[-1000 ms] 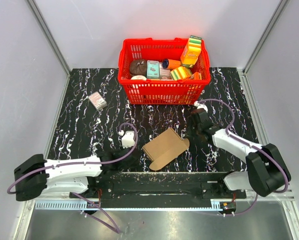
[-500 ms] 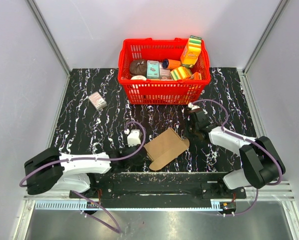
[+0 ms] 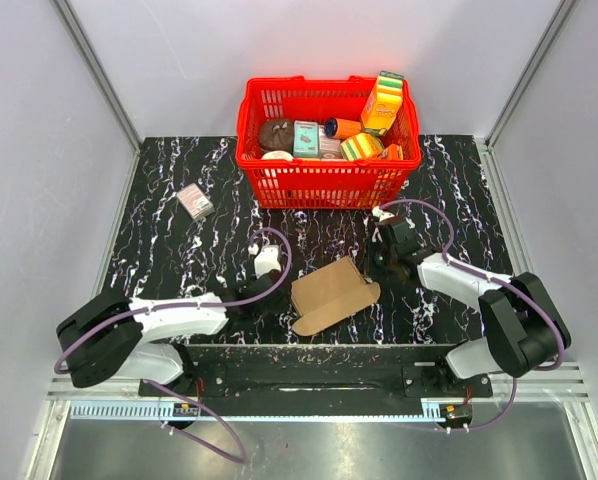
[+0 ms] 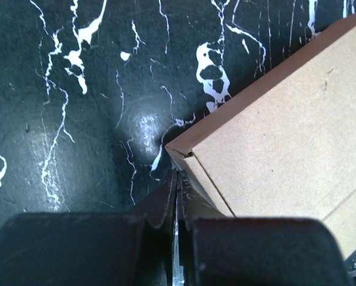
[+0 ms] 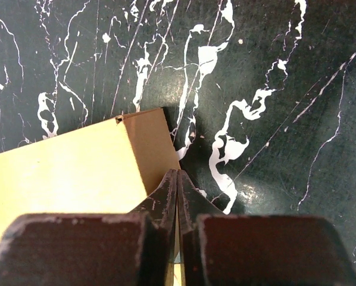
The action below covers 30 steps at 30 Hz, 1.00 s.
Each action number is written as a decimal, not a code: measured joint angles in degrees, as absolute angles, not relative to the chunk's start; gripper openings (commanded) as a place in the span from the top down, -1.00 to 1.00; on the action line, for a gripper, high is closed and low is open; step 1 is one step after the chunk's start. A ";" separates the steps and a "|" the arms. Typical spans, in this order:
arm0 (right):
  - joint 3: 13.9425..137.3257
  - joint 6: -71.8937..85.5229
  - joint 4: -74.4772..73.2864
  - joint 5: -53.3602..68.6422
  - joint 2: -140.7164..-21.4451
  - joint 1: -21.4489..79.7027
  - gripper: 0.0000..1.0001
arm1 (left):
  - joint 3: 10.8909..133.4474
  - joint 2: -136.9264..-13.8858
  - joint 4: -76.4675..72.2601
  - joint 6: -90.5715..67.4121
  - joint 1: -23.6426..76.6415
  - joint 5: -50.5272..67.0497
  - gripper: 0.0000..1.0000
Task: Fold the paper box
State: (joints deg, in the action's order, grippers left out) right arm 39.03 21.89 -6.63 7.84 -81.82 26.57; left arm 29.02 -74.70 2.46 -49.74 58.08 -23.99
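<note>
- The paper box [image 3: 331,293] lies on the black marbled table [image 3: 169,260], in front of the red basket [image 3: 324,185], between both arms.
- The left gripper [image 4: 177,179] has its jaws pressed together at the box's corner.
- The right gripper [image 5: 177,176] has its jaws closed tight at the opposite edge.

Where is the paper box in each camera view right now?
Top external: paper box low centre, between the two arms.
Left wrist: right half, one corner just above the left jaws.
Right wrist: lower left, its edge beside the right jaws.
Shared landmark: black white-veined tabletop beneath it.
</note>
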 measured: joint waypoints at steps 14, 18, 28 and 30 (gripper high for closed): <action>38.20 22.31 -5.61 8.73 -81.80 26.55 0.91 | 35.33 -81.03 2.00 -42.28 50.39 -22.06 1.00; 38.20 22.37 -5.56 8.91 -81.80 26.50 0.85 | 37.98 -83.50 2.00 -40.16 48.38 -21.63 1.00; 38.17 22.85 -5.91 8.10 -81.58 26.46 0.55 | 44.51 -89.47 2.17 -35.22 42.72 -20.73 0.95; 38.04 23.09 -6.26 6.81 -80.55 26.46 0.46 | 44.53 -89.36 2.24 -35.09 41.65 -20.73 0.88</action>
State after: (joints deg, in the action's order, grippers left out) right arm 38.04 23.09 -6.26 6.81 -80.55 26.46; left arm 44.53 -89.36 2.24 -35.09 41.65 -20.73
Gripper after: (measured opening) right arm 0.205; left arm 0.026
